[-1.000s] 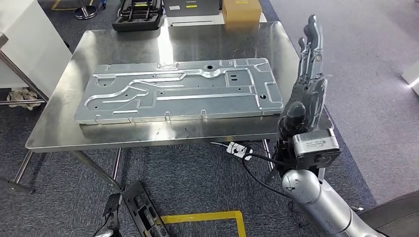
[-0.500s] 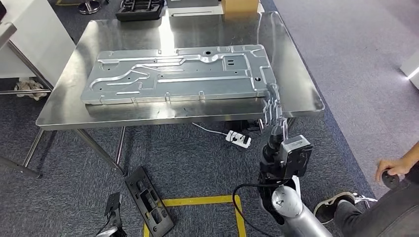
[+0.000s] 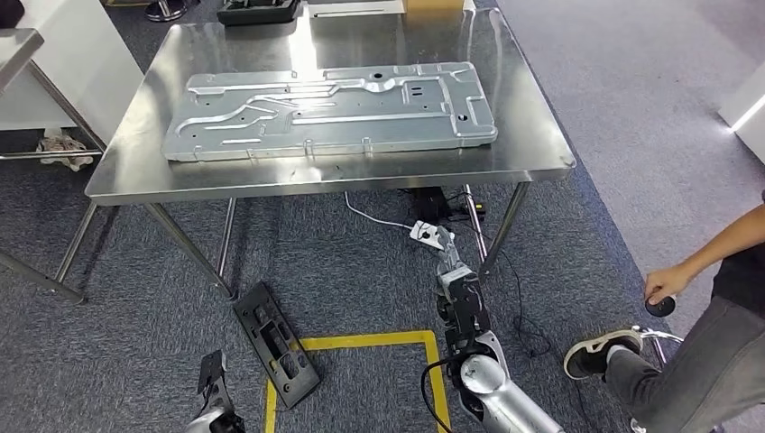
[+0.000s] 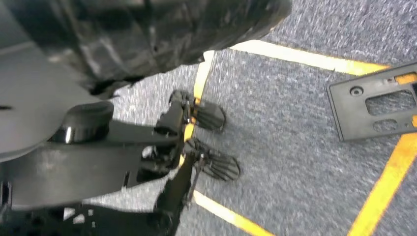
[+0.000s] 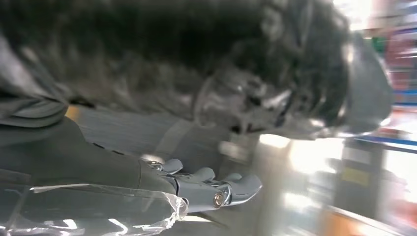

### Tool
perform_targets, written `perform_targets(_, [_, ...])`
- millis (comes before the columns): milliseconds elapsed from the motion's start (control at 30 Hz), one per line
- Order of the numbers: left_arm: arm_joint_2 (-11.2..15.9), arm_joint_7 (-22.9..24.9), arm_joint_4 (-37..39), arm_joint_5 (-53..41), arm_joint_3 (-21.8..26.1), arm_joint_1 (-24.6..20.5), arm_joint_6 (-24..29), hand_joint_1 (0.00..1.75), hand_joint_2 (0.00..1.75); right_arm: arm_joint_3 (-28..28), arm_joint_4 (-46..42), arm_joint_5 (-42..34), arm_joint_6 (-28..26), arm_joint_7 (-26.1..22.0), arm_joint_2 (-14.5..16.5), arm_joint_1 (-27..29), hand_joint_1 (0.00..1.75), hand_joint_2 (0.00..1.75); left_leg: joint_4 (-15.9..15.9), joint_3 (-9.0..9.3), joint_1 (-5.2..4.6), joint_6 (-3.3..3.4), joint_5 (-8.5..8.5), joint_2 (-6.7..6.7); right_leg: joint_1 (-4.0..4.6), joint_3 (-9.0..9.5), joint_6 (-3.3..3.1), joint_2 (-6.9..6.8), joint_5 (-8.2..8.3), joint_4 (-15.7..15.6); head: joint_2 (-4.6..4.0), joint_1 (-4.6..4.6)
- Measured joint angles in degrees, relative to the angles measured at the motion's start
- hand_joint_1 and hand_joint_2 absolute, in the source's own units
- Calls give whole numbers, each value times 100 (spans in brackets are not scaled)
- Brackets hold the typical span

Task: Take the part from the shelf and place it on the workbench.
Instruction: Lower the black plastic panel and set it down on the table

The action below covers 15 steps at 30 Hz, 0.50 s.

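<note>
1. The large stamped sheet-metal panel (image 3: 329, 110), silver and ribbed with holes, lies flat on the stainless steel desk (image 3: 532, 135), running lengthwise across its middle, with bare steel around it on all sides.
2. The right hand (image 3: 448, 260) hangs low in front of the desk, below its front edge and beside the right front leg, holding nothing; in the right wrist view its fingers (image 5: 216, 189) lie straight and close together, side by side.
3. The left hand (image 3: 212, 383) hangs down near the floor; in the left wrist view its dark fingers (image 4: 206, 140) are loosely curled with nothing in them.
4. A black flat plastic frame (image 3: 275, 343) lies on the grey carpet across a corner of a yellow taped square (image 3: 370, 341).
5. A white power strip (image 3: 424, 233) sits on the floor under the desk.
6. A person (image 3: 713, 334) sits at the right, one hand (image 3: 663, 287) lowered.
</note>
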Motion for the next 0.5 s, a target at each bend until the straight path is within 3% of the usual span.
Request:
perform_targets(33, [-31, 2, 0, 31, 22, -11, 4, 0, 0, 0, 343, -104, 165, 65, 30, -8, 0, 0, -37, -35, 8, 43, 88, 7, -4, -32, 31, 10, -92, 36, 0, -7])
perform_targets(67, [-61, 8, 1, 53, 43, -21, 5, 0, 0, 0, 672, -192, 347, 146, 46, -4, 0, 0, -75, -92, 20, 86, 191, 12, -8, -95, 55, 22, -302, 174, 0, 7])
perform_targets(133, [-106, 24, 1, 62, 84, -45, 5, 0, 0, 1, 1302, -307, 654, 295, 76, 10, 0, 0, -95, -268, 25, 130, 367, 11, -24, -284, 92, 39, -935, 788, 0, 28])
perform_targets(167, [-124, 36, 1, 55, 103, -54, 5, 0, 0, 2, 1605, -331, 733, 359, 103, 18, 0, 0, -89, -377, 23, 135, 446, 8, -31, -360, 110, 41, -1152, 1162, 0, 35])
perform_targets(200, [-143, 54, 1, 40, 117, -58, 5, 0, 0, 5, 1897, -342, 767, 447, 135, 26, 0, 0, -78, -490, 21, 129, 526, 8, -36, -384, 128, 41, -1211, 1465, 0, 39])
perform_targets(233, [-159, 79, 2, 21, 124, -62, 5, 0, 0, 13, 2178, -341, 776, 572, 173, 33, 0, 0, -62, -608, 19, 120, 600, 10, -41, -337, 142, 41, -1135, 1630, 0, 40])
perform_targets(267, [-176, 113, 4, 1, 126, -67, 5, 0, 0, 30, 2446, -327, 786, 734, 208, 38, 0, 0, -38, -727, 20, 107, 671, 13, -49, -191, 151, 41, -979, 1604, 0, 40])
perform_targets(300, [-192, 149, 7, -15, 127, -79, 5, 0, 0, 52, 2688, -301, 814, 918, 240, 41, 0, 0, -2, -837, 20, 89, 735, 15, -60, 60, 153, 39, -848, 1389, 0, 40])
perform_targets(333, [-207, 182, 10, -26, 128, -95, 5, 0, 0, 79, 2910, -258, 865, 1106, 267, 46, 0, 0, 45, -933, 15, 69, 784, 15, -66, 401, 149, 37, -846, 1020, 0, 41])
perform_targets(400, [-231, 228, 25, -47, 131, -137, 5, 0, 0, 149, 3269, -155, 997, 1402, 319, 73, 0, 0, 145, -1048, 11, 15, 857, 25, -46, 958, 112, 46, -1043, 284, 0, 46])
perform_targets(433, [-242, 242, 35, -56, 132, -155, 5, 0, 0, 189, 3427, -114, 1046, 1497, 343, 94, 0, 0, 168, -1071, 16, -17, 893, 31, -25, 1086, 82, 54, -1131, 85, 0, 56])
perform_targets(500, [-261, 254, 62, -67, 136, -175, 7, 0, 0, 269, 3720, -74, 1102, 1596, 398, 145, 0, 0, 186, -1089, 44, -89, 944, 39, -2, 1056, -1, 53, -1077, 19, 0, 75])
